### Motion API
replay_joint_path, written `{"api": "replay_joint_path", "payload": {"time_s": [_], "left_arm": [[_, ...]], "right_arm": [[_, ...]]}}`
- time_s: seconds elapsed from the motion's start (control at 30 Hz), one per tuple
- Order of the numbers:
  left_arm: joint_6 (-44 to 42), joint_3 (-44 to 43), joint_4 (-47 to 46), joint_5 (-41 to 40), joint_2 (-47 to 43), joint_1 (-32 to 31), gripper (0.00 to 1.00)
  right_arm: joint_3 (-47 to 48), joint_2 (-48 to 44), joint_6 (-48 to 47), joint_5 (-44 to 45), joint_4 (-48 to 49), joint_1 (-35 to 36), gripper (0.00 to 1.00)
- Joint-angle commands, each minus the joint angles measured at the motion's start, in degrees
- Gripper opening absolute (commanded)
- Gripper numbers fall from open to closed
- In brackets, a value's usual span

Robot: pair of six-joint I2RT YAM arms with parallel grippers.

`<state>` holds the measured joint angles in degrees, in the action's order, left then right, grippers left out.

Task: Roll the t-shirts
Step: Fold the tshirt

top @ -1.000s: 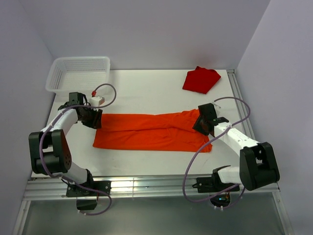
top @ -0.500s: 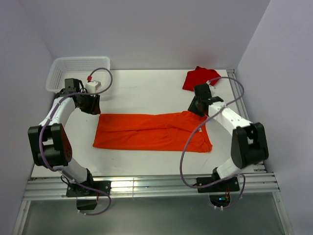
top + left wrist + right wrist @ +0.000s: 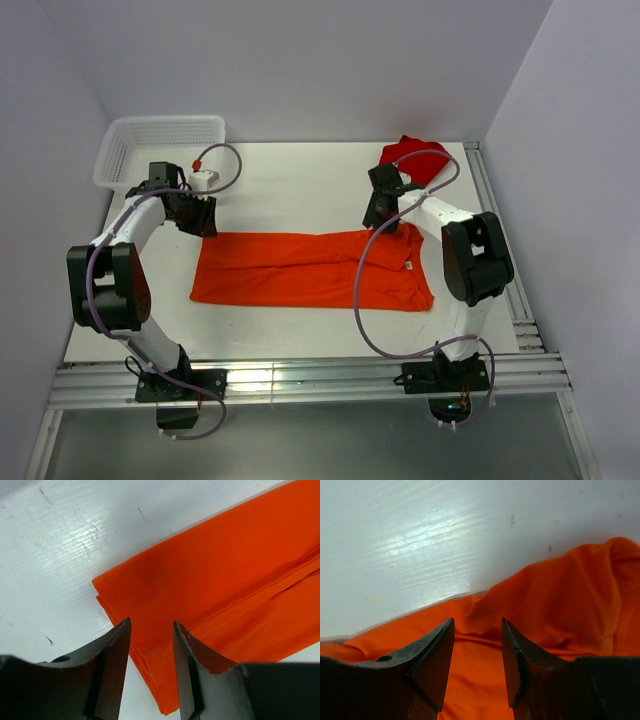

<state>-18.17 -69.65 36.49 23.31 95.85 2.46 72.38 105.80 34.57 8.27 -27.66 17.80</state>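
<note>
The bright orange t-shirt (image 3: 300, 270) lies folded into a long flat strip across the middle of the table, its small white neck label (image 3: 408, 265) near the right end. The darker red t-shirt (image 3: 403, 150) sits bunched at the back right, partly behind the right arm's cable. My left gripper (image 3: 203, 220) hovers open over the strip's far left corner; in the left wrist view the orange cloth (image 3: 225, 580) lies below the left gripper (image 3: 151, 622), unpinched. My right gripper (image 3: 378, 215) is open over the strip's far edge, the right gripper (image 3: 477, 620) above rumpled orange cloth (image 3: 560, 595).
A white mesh basket (image 3: 160, 145) stands at the back left corner, just behind the left arm. A metal rail (image 3: 520, 320) runs along the table's right edge and another (image 3: 300, 380) along the front. Walls close in on three sides.
The right gripper has left the strip's right end and swung back and left to its far edge, jaws widening. The left gripper rose off the left end and settled over the far left corner.
</note>
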Motion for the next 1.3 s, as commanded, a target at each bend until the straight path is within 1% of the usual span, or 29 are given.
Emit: {"api": "replay_joint_path", "payload": {"time_s": [0.0,0.13,0.37,0.53,0.57,0.63,0.67,0.73,0.77,1.0,1.27], "left_arm": [[0.77,-0.84,-0.37,1.04,0.30,-0.79,0.44],[0.95,-0.67,-0.45,1.04,0.21,-1.32,0.43],[0.69,-0.23,-0.37,0.60,0.21,-1.93,0.43],[0.51,0.39,-0.45,0.16,0.30,-1.93,0.42],[0.42,0.39,-0.37,0.16,0.30,-1.93,0.42],[0.42,0.56,-0.37,0.24,0.30,-1.93,0.41],[0.42,0.57,-0.37,0.24,0.30,-2.02,0.41],[0.42,0.65,-0.45,0.16,0.30,-1.93,0.41],[0.33,0.74,-0.46,0.16,0.30,-1.93,0.41],[-0.02,0.92,-0.63,0.24,0.47,-1.93,0.41],[-0.28,1.44,-0.72,0.16,0.56,-1.93,0.41]], "right_arm": [[0.58,-0.68,-0.47,0.43,-0.03,1.79,0.50],[-0.75,-1.29,0.06,0.69,0.50,3.11,0.50],[0.92,0.55,0.50,1.83,-0.99,5.22,0.50],[0.57,0.55,1.20,2.71,-1.26,6.45,0.37],[0.48,0.29,1.29,2.89,-1.34,6.54,0.31],[0.05,-0.24,1.64,3.41,-1.52,7.07,0.24],[-0.13,-0.85,1.82,3.59,-1.61,7.24,0.18],[-0.83,-1.56,2.26,4.03,-1.70,7.60,0.13],[-1.10,-2.52,2.35,4.47,-1.96,7.95,0.09],[-4.26,-7.71,3.84,6.05,-2.31,9.62,0.01],[-10.76,-14.30,7.53,7.72,-1.70,13.39,0.00]]}}
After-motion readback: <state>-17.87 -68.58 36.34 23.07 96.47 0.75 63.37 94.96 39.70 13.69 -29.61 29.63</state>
